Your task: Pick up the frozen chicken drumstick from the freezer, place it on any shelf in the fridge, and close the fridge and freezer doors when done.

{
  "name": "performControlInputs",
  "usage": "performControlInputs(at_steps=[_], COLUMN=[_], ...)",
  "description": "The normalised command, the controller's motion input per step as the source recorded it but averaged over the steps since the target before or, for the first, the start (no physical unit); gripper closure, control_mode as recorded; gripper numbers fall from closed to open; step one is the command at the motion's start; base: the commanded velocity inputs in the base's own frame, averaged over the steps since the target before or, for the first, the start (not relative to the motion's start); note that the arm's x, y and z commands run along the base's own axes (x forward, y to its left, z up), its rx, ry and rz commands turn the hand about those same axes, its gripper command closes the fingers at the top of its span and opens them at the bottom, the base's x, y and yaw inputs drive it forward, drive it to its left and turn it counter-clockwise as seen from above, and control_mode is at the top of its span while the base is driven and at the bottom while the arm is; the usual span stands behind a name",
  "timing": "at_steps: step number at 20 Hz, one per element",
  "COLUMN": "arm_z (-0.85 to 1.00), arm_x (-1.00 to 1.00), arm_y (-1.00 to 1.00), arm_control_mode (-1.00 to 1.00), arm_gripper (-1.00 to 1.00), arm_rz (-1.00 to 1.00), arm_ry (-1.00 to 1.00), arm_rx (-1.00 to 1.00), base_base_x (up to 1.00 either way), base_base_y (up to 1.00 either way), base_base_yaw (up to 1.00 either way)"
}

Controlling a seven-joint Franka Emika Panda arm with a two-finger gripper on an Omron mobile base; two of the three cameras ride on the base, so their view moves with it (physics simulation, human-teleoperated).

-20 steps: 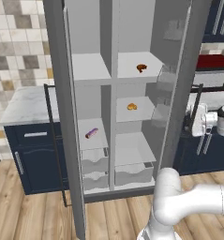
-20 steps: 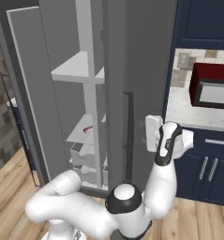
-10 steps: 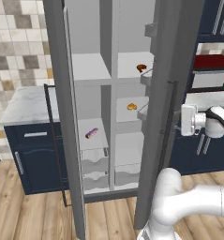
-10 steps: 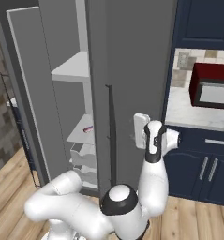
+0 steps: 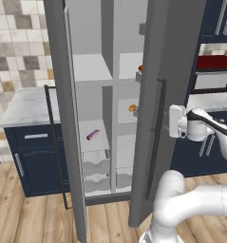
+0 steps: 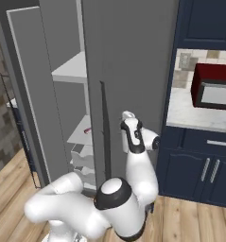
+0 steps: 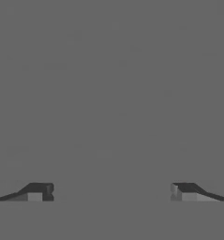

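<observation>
Your end effector, fingers spread wide and empty, presses flat on the fridge door; it may slide off sideways, leaving the door ajar.

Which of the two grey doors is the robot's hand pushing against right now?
The wider fridge door, on the right with its black handle beside the gripper; the narrower freezer door stands wide open on the left, untouched.
</observation>
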Motion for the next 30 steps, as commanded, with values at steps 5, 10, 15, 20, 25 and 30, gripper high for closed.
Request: performControlInputs(at_steps=[5, 10, 15, 20, 25, 30], arm_z=[0.02, 0.04, 0.00, 0.00, 0.00, 0.04], arm_x=[0.47, 0.46, 0.44, 0.42, 0.39, 0.36], arm_y=[0.04, 0.00, 0.00, 0.00, 0.00, 0.00], arm_control_mode=[-1.00, -1.00, -1.00, -1.00, -1.00, -1.00], arm_gripper=[-1.00, -1.00, -1.00, -1.00, -1.00, -1.00], arm_rz=[-0.22, -0.23, -0.24, -0.23, -0.21, -0.18], arm_ry=[0.00, 0.00, 0.00, 0.03, 0.08, 0.15], arm_rx=[0.00, 0.00, 0.00, 0.00, 0.00, 0.00], base_base_x=[0.00, 0.00, 0.00, 0.00, 0.00, 0.00], base_base_y=[0.00, 0.00, 0.00, 0.00, 0.00, 0.00], base_base_yaw=[0.00, 0.00, 0.00, 0.00, 0.00, 0.00])
